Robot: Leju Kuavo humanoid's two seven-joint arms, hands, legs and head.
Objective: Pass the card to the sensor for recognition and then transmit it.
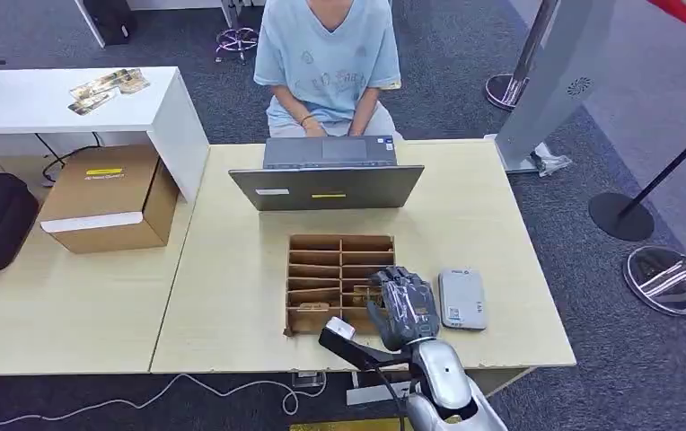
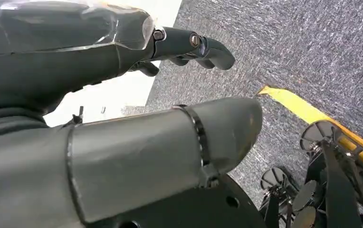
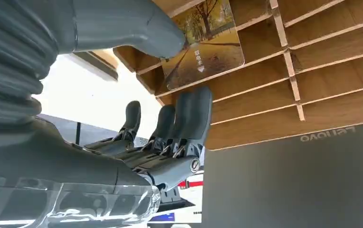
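While a card (image 3: 203,45) sits in the wooden organizer (image 1: 321,269), the right robot hand (image 1: 404,305) hovers with fingers apart.

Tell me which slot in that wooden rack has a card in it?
The slot under the right hand, in the rack's right column: a tree-picture card stands there; the other visible slots look empty.

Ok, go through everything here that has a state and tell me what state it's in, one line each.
Laptop: open, its back towards the robot.
Card: standing in a slot of the wooden organizer, not held.
Right hand: over the organizer's near right corner, fingers apart, holding nothing.
Left hand: hanging over the carpet, holding nothing.
Sensor: flat on the table, nothing on it.
Cardboard box: closed.
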